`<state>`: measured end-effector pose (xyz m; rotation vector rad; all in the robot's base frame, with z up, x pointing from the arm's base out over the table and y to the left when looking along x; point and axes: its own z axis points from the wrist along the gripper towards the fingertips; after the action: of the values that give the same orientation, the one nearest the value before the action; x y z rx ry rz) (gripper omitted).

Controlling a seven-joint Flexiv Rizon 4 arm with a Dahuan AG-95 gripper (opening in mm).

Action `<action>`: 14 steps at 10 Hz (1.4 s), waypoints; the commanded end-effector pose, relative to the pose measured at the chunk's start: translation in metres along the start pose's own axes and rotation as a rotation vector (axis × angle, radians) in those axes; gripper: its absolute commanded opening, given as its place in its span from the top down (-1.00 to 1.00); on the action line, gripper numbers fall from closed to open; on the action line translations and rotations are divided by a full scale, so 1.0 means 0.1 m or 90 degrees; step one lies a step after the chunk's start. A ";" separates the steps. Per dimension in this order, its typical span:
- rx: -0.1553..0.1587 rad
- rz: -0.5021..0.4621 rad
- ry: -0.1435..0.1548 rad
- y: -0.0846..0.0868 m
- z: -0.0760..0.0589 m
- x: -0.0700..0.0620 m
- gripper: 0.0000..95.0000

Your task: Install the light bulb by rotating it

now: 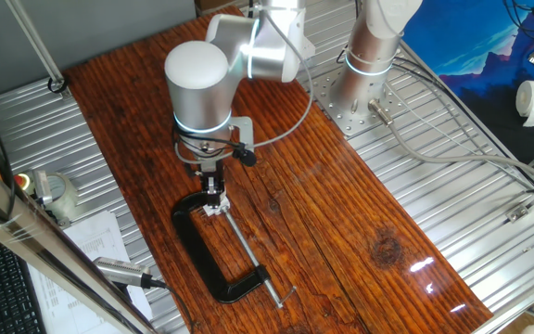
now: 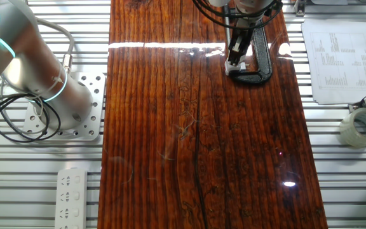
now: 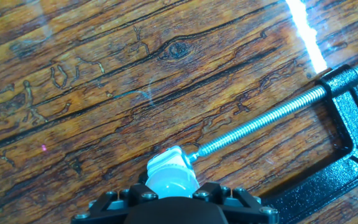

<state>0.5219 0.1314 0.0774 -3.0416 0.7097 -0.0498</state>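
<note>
In the hand view the light bulb (image 3: 171, 182) shows as a rounded pale head between the two black fingers of my gripper (image 3: 171, 191), which is shut on it. Just beyond the bulb sits the small white socket block (image 3: 165, 160), held by the screw of the black C-clamp (image 3: 347, 146). The bulb's screw base is hidden. From one fixed view my gripper (image 1: 214, 195) points straight down onto the socket block (image 1: 217, 210) inside the clamp (image 1: 207, 255). The other fixed view has my gripper (image 2: 235, 52) over the block (image 2: 233, 65) at the board's far edge.
The clamp's threaded rod (image 3: 260, 124) runs to the upper right. A wooden board (image 1: 341, 213) covers the metal table. Tape roll (image 2: 361, 126), papers (image 2: 335, 60) and a power strip (image 2: 72, 194) lie off the board. The arm's base (image 1: 364, 70) stands at the back.
</note>
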 end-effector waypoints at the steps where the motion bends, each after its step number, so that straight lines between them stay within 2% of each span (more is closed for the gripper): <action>1: -0.011 0.024 -0.003 -0.01 0.01 0.00 0.60; 6: -0.013 0.043 -0.002 0.01 0.01 0.00 0.60; 8: -0.003 0.054 0.004 0.02 0.01 0.01 0.60; 14: 0.005 0.100 0.014 0.03 0.02 0.01 0.60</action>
<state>0.5214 0.1288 0.0775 -2.9711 0.9511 -0.0768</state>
